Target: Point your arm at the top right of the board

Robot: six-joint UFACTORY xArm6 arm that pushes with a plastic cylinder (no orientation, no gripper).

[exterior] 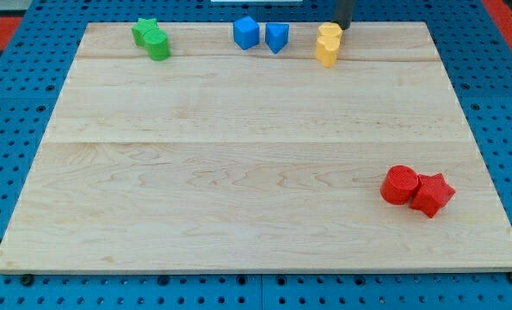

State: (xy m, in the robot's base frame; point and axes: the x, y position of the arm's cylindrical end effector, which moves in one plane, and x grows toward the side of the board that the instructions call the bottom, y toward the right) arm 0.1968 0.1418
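Nearest the view's bottom, the red cylinder (400, 184) and the red star (433, 194) sit touching each other at the lower right of the wooden board (238, 172), well apart from everything else and far from where the task sends me.

The task's target is the board's top-right corner, at the view's upper right, where the wood meets the blue pegboard bench (496, 103). That corner patch holds no block. My tip (343, 27) is at the top edge, a little to the view's left of that corner, just beside the upper yellow block (330, 34), which looks hexagonal, and close to touching it; whether there is contact I cannot tell. A second yellow block (325, 53) sits directly below the first, the two pressed together.

Moving outward along the top edge, the blue cube (246, 33) and a second, more wedge-like blue block (277, 37) stand just beside each other, and further to the view's left the green star (144, 30) and green cylinder (158, 46) are paired the same way. The like-coloured pairs look grouped on purpose.

Only the lower stub of the dark rod shows, dropping in from the view's top, roughly upright. The end effector is a plain rod with nothing to open or close. I judge the remaining move is a short slide toward the view's right, away from the yellow pair.
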